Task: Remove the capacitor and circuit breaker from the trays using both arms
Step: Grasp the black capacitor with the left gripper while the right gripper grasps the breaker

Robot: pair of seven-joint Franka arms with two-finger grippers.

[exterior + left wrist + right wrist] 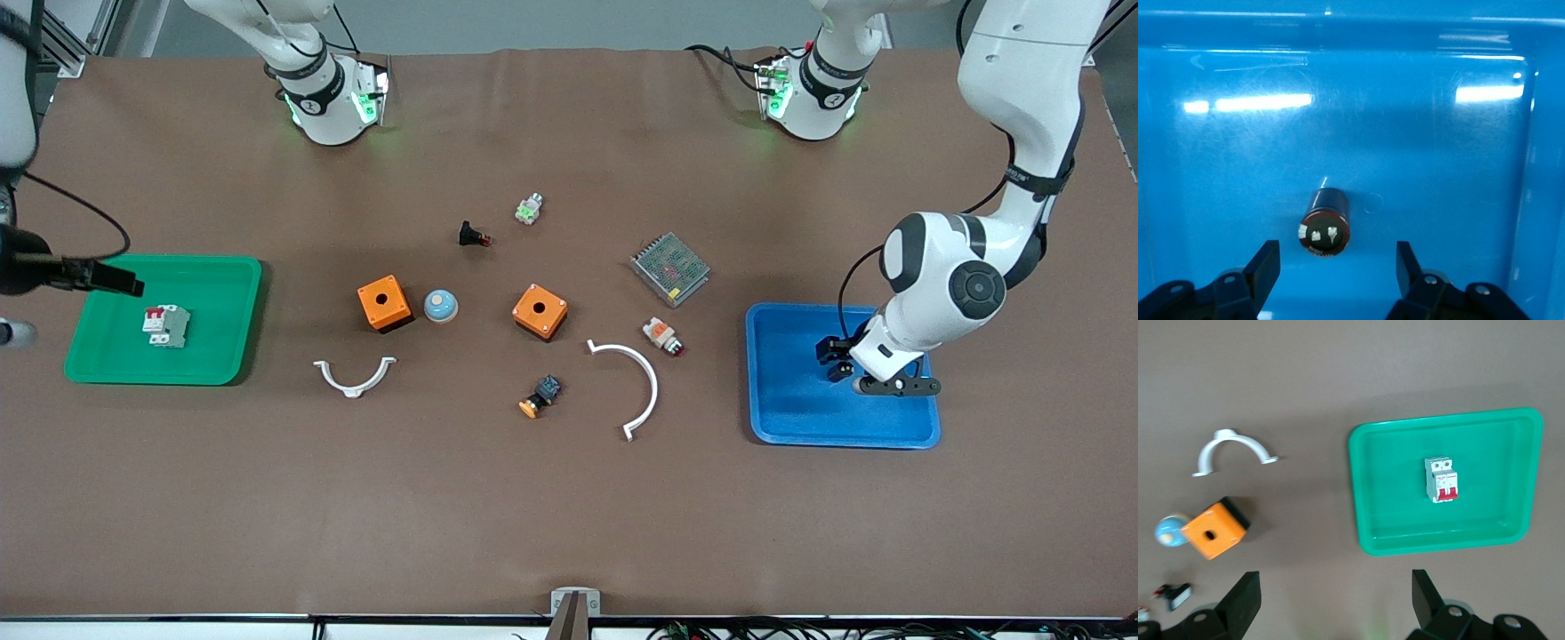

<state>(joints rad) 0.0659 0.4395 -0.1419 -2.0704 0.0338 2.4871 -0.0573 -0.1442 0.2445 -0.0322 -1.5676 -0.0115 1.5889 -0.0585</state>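
The capacitor (1325, 223), a small dark cylinder, lies on its side on the floor of the blue tray (791, 409). My left gripper (1338, 270) is open, low in that tray (1218, 167), with the capacitor just past its fingertips and free of them. In the front view the capacitor shows beside the left gripper's fingers. The breaker (166, 326), light grey with red levers, lies in the green tray (213, 356). My right gripper (1335, 587) is open and empty, high above the table beside the green tray (1365, 520); the breaker (1441, 479) lies free below.
Between the trays lie two orange boxes (384, 302) (540, 311), a blue-white dome (440, 306), two white curved clamps (354, 377) (633, 382), a mesh-covered unit (670, 268), a black button part (473, 236), a white-orange part (662, 335), a black-blue part (540, 396).
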